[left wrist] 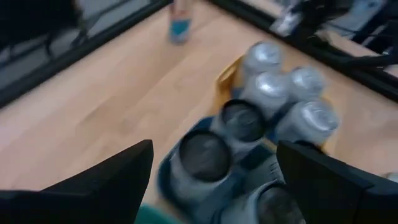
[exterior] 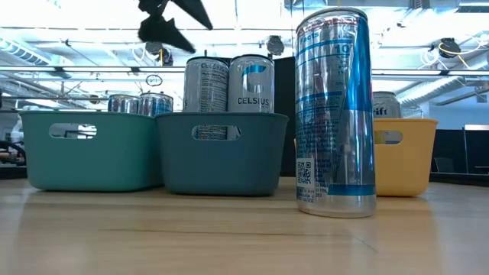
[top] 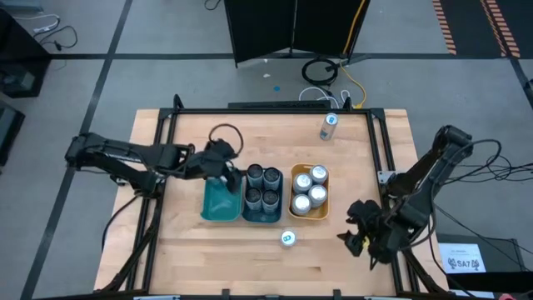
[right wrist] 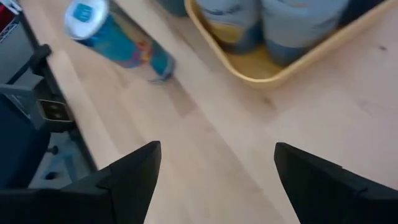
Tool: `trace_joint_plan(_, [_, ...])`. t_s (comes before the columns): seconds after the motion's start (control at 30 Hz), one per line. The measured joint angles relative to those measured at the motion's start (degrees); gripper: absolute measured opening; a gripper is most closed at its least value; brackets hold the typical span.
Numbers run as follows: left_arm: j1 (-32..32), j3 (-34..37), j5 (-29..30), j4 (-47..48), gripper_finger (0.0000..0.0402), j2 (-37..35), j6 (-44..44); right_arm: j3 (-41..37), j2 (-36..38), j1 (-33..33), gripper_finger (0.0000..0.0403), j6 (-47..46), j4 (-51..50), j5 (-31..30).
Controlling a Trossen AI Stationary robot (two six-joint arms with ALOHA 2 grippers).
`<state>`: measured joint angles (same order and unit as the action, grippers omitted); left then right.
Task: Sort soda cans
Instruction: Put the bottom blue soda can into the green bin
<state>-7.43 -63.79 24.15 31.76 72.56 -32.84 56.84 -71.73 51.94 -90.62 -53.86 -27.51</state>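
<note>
Four dark-topped cans point(top: 262, 187) stand in the blue tray point(top: 261, 218), and four silver cans point(top: 309, 189) stand in the orange tray point(top: 307, 216). A blue-white can point(top: 288, 238) stands upright on the table near the front edge, large in the low view point(exterior: 336, 114). Another can point(top: 329, 125) stands by the far edge. My left gripper point(top: 229, 171) hovers open over the far end of the teal tray point(top: 218, 204), holding nothing point(left wrist: 214, 180). My right gripper point(top: 348, 223) is open and empty point(right wrist: 217, 180), right of the orange tray.
In the low view two more can tops point(exterior: 139, 103) show above the teal tray's rim point(exterior: 84, 114); whether they stand in it I cannot tell. A black frame point(top: 379, 142) borders the table. Bare wood lies left of the trays and along the near edge.
</note>
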Motion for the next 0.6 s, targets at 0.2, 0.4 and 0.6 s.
trace_joint_plan(0.2, [-2.4,-0.5,-0.2,-10.2,0.035,5.7,6.2,-6.5,6.3,0.0,0.0306,4.9,-0.1,0.2])
trace_joint_plan(0.4, [-4.9,-10.4,-0.3,-4.6,0.035,12.8,9.2,-12.0,14.8,0.7,0.0306,12.9,-0.2,0.2])
trace_joint_plan(0.6, [-8.7,-25.4,1.3,2.2,0.035,22.1,17.1,-18.1,26.9,0.9,0.0306,19.6,0.2,-3.4])
